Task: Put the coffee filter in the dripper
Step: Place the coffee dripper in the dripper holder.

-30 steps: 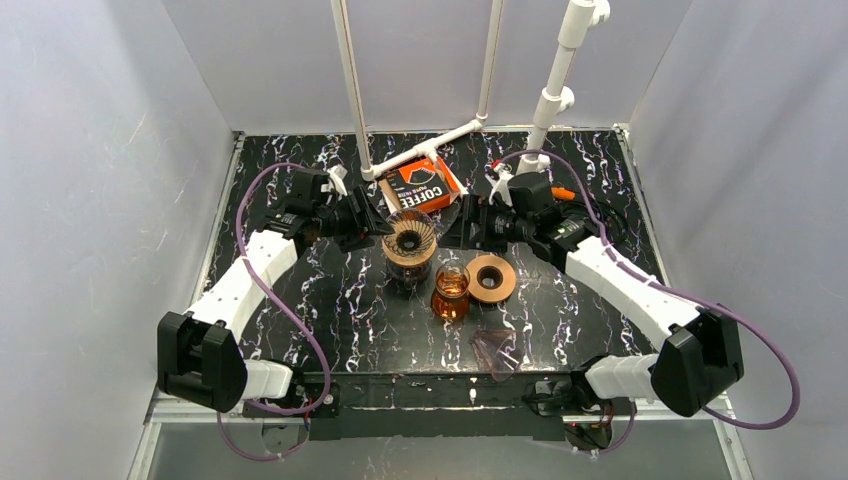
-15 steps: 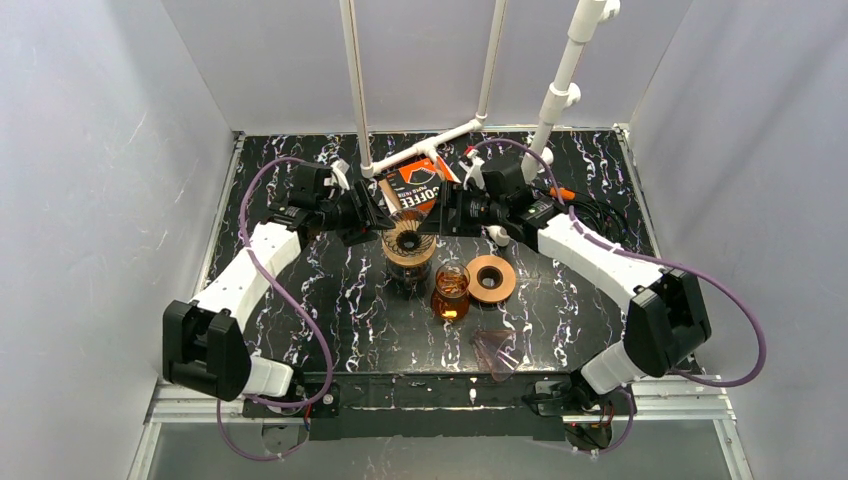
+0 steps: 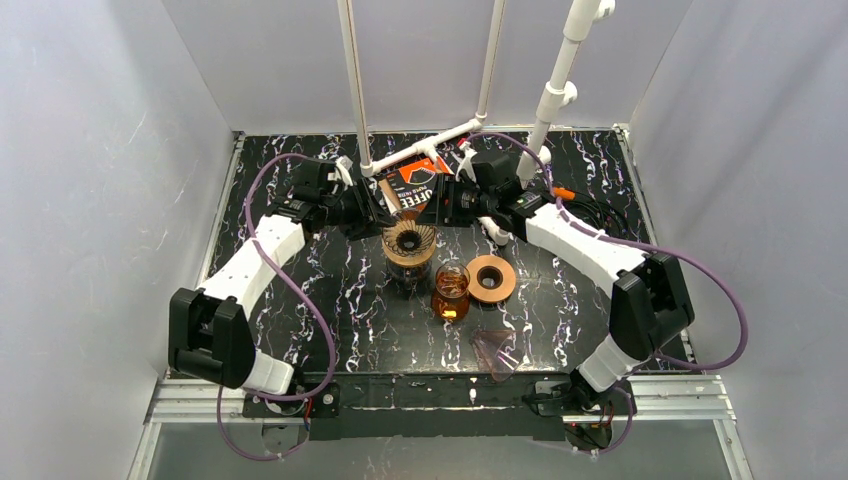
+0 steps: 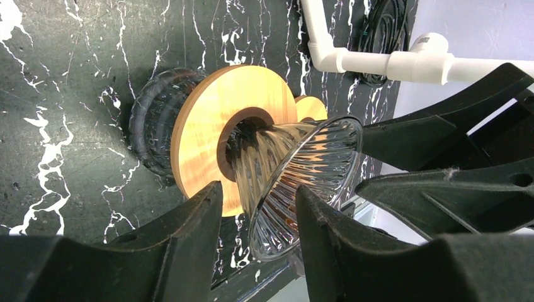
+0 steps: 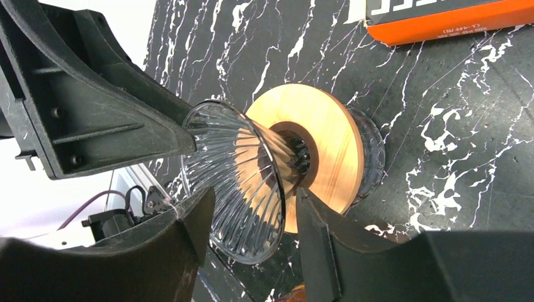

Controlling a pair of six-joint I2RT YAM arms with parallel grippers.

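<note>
The glass dripper (image 3: 408, 238) stands on a wooden collar (image 4: 201, 119) over a dark carafe, mid-table. My left gripper (image 3: 376, 212) is open at its left rim; in the left wrist view (image 4: 258, 251) the ribbed cone (image 4: 302, 170) lies between the fingers. My right gripper (image 3: 440, 205) is open at its right rim; in the right wrist view (image 5: 252, 239) the cone (image 5: 239, 170) sits between its fingers. The orange coffee filter box (image 3: 415, 183) lies just behind. No loose filter shows in either gripper, and the cone looks empty.
An amber glass (image 3: 450, 292) and a second wooden ring (image 3: 491, 278) stand right of the dripper. A translucent cone (image 3: 495, 350) lies near the front edge. A white pipe frame (image 3: 420, 150) rises behind the box. The box edge shows in the right wrist view (image 5: 441, 19).
My right arm has swung left and towards the back, bringing its gripper to the dripper's right rim. My left gripper has edged closer to the left rim.
</note>
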